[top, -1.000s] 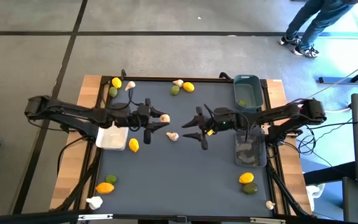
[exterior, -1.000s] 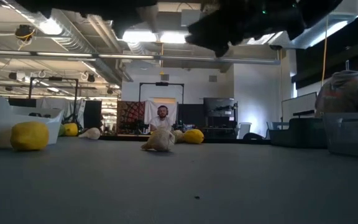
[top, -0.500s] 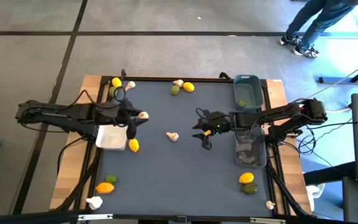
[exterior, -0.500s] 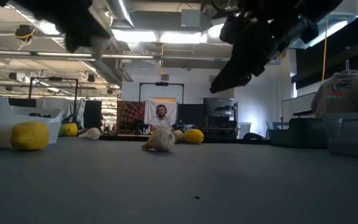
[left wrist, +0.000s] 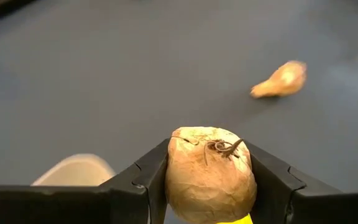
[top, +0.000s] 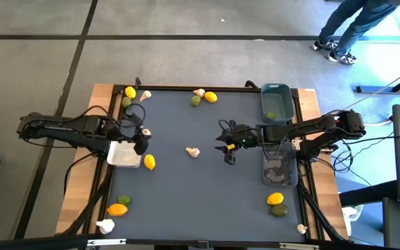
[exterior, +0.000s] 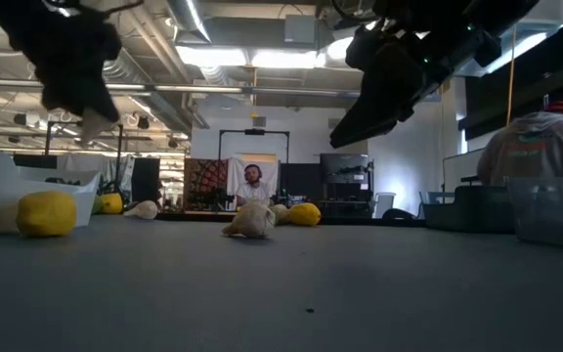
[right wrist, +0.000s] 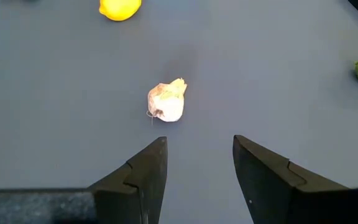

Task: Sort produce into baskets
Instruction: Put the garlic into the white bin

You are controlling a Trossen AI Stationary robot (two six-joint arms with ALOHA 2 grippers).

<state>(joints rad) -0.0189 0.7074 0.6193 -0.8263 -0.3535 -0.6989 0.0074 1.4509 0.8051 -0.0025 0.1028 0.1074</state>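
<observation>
Garlic transfer is the step in hand.

High view: the left pincer (top: 142, 141), clamped on a garlic bulb (top: 145, 132), has pulled back from mid-worktop over the last second and now hangs at the 3 o'clock edge of the white bin (top: 125, 153), at the worktop's (top: 207, 201) 9 o'clock side. Judgement: release into that bin is the next move. The white bin's contents cannot be made out. The blue-grey bin (top: 276, 103) at 2 o'clock holds one lime (top: 270, 115). The dark bin (top: 278, 169) at 3 o'clock is partly covered by the right arm, so its contents are not readable. The right pincer (top: 228, 147) has also drawn back toward 3 o'clock, fingers apart and empty. A loose bulb (top: 193, 151) lies at centre, and a lemon (top: 149, 162) sits just beside the white bin.

Low view: the carried bulb (exterior: 94, 124) hangs above the white bin's wall (exterior: 8, 191).

Left wrist view: both fingers press the bulb's (left wrist: 211, 173) sides; the bin rim (left wrist: 73, 169) shows below.

Right wrist view: the open fingers point at the centre bulb (right wrist: 166, 102), apart from it.
</observation>
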